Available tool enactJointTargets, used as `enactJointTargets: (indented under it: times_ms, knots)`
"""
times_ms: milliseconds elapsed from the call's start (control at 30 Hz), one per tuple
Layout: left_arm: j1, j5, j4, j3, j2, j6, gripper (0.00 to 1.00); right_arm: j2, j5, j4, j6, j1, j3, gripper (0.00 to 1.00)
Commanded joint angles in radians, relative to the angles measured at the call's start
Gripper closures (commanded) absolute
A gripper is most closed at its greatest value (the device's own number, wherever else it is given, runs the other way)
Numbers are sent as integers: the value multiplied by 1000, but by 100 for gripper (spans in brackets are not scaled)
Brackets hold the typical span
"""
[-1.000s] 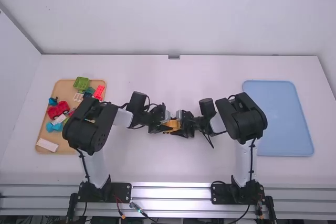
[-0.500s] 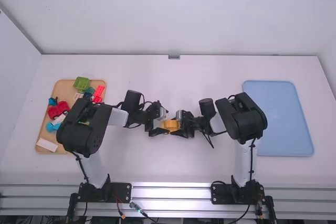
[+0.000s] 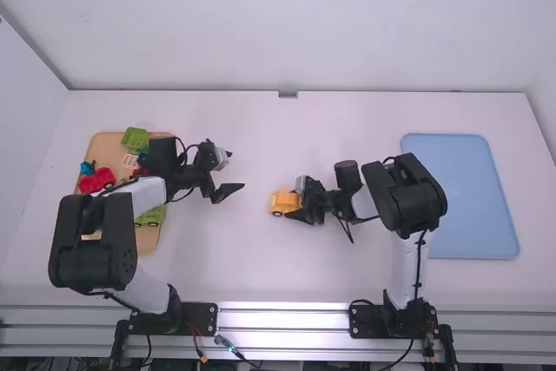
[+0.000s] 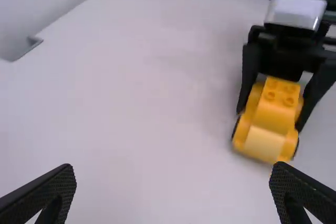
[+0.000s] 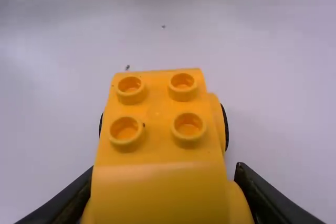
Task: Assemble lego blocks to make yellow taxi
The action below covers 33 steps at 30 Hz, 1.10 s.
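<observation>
Across the table from me, the right gripper [image 5: 167, 169] pinches the yellow taxi [image 3: 282, 203] by its sides. Its long axis runs across the table, one end pointing towards the left gripper [image 4: 173, 174], whose empty fingers are spread, well apart from it. The taxi is upright; I cannot tell if its wheels bear on the table. It looks built to me, so the next job is probably delivery: the blue tray [image 3: 460, 188] lies to the right, nearer the right arm, with nothing on it. That grip should swing round level, or a loose block might pop off. In the tan tray [image 3: 106, 143] on the left are a green car [image 3: 149, 216], a red car [image 3: 94, 182] and, farthest, a green crate [image 3: 135, 137].
</observation>
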Motion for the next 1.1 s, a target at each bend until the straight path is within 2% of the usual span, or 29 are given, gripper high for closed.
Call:
enactJointTargets:
  times_ms: [0,167,333,500,567,633,667,733,933,1067]
  knots:
    - [12,-35,2,-16,-7,-50,1,-123,31,-16,101,-47,8,47]
    - [4,-90,8,-19,-7,-52,1,-304,183,-172,122,-131,8,48]
    - [7,-113,56,-20,-7,-112,1,-490,439,-319,202,-253,8,50]
    - [2,-212,119,-20,-7,-238,1,-612,616,-461,225,-432,8,51]
    - [2,-230,128,-20,-7,-258,1,-617,645,-470,257,-478,8,52]
    - [8,-242,127,-20,-7,-248,1,-616,658,-502,279,-576,8,52]
    - [7,-242,127,-20,-7,-247,1,-615,657,-507,279,-588,8,52]
    - [7,-239,128,-20,-7,-247,1,-615,668,-528,279,-674,6,52]
    - [2,-242,128,-20,-7,-247,1,-611,739,-526,291,-786,5,52]
    - [6,-241,132,-20,-7,-247,1,-541,767,-481,352,-842,8,50]
